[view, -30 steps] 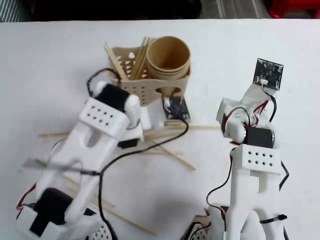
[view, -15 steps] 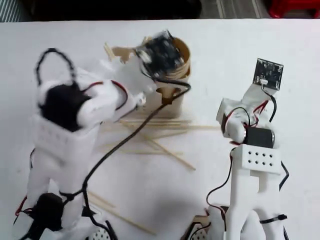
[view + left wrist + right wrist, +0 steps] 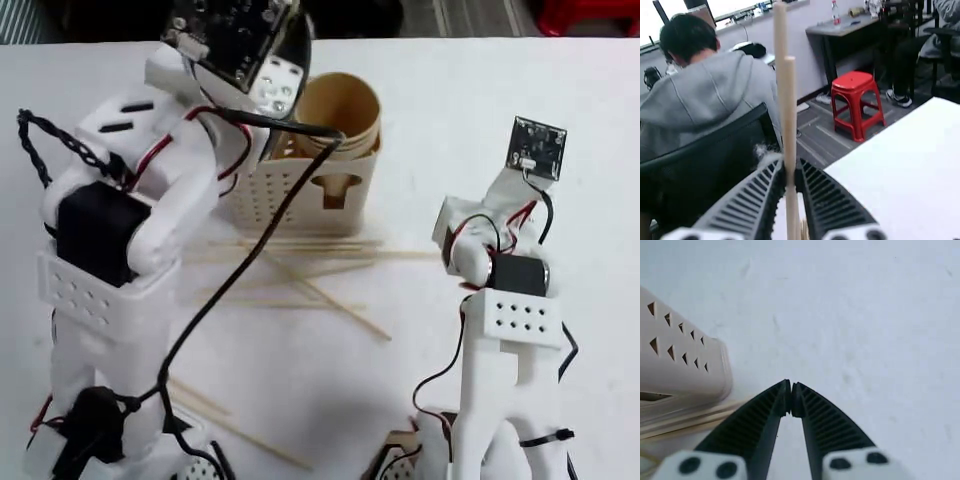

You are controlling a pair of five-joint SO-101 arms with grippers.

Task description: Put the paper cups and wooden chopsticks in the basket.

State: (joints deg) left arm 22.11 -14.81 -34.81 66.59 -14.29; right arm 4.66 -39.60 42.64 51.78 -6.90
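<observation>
Stacked brown paper cups (image 3: 337, 112) already sit in the beige perforated basket (image 3: 300, 195).
Left gripper (image 3: 788, 172) clamps pale wooden chopsticks (image 3: 788, 100); loose sticks (image 3: 330, 243) lie on the white table (image 3: 580, 80); right gripper (image 3: 790, 390) has its jaws together, empty.

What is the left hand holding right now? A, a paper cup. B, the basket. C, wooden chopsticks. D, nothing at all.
C: the left wrist view shows the left hand shut on wooden chopsticks, which stick up out of it.
</observation>
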